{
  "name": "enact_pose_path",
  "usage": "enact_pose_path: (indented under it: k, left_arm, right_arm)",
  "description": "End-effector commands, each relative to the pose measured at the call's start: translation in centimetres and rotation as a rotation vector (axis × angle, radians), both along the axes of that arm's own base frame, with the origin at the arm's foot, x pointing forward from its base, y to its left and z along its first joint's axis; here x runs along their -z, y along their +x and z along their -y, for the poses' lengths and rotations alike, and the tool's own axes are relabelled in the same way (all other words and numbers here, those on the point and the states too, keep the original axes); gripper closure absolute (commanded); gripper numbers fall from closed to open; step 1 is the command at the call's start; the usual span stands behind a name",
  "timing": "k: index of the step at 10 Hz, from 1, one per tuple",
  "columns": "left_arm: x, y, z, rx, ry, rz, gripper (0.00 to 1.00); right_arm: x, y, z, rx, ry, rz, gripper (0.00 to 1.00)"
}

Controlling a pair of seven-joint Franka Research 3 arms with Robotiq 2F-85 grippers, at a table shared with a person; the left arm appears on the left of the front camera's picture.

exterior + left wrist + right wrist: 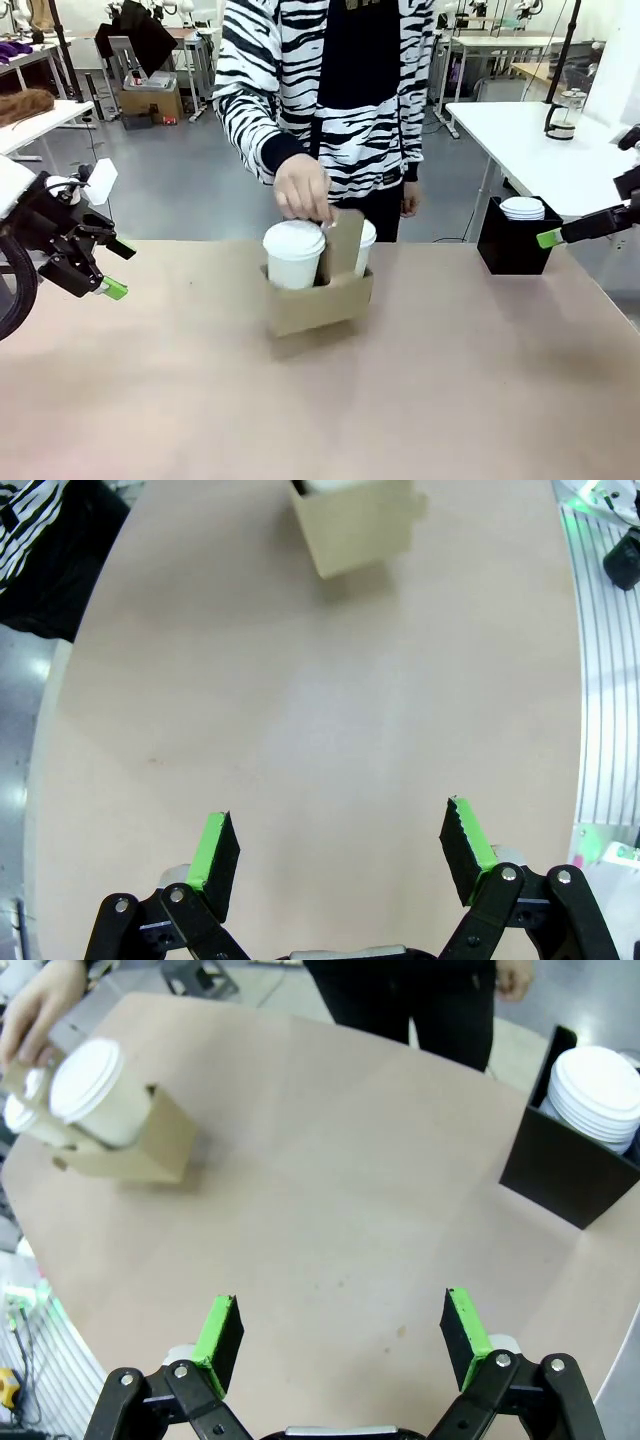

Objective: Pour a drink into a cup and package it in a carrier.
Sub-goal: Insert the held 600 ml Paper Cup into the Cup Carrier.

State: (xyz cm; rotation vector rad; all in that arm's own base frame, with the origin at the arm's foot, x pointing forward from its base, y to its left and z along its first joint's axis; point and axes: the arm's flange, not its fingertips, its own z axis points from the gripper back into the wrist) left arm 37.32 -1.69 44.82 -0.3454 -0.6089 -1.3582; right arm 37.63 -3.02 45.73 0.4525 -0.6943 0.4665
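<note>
Nearest the robot, both grippers, left (340, 855) and right (342, 1340), hover spread wide and empty over bare table (450, 400). Beyond, at mid-table, the carrier (320, 298) holds two lidded cups (294, 254) with a person's hand (302, 188) on its handle. A reach now could knock that hand or tip the carrier.

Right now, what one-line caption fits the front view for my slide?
Person's hand grips the handle of a carrier holding two lidded cups while both grippers wait open at the sides.

Grey floor (190, 180), white tables (540, 140) behind (one at right), cardboard box (152, 100) on floor
</note>
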Motion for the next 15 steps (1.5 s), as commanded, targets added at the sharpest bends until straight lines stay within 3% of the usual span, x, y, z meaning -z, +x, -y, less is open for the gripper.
enact_pose_path:
  k: [1,15]
  left_arm:
    - [0.14,0.11,-0.04,0.019,-0.022,0.013,0.0]
    - [0.14,0.11,-0.04,0.019,-0.022,0.013,0.0]
  right_arm:
    - [-0.03,0.0,0.04,-0.002,-0.004,0.001,0.0]
    - [-0.03,0.0,0.04,-0.002,-0.004,0.001,0.0]
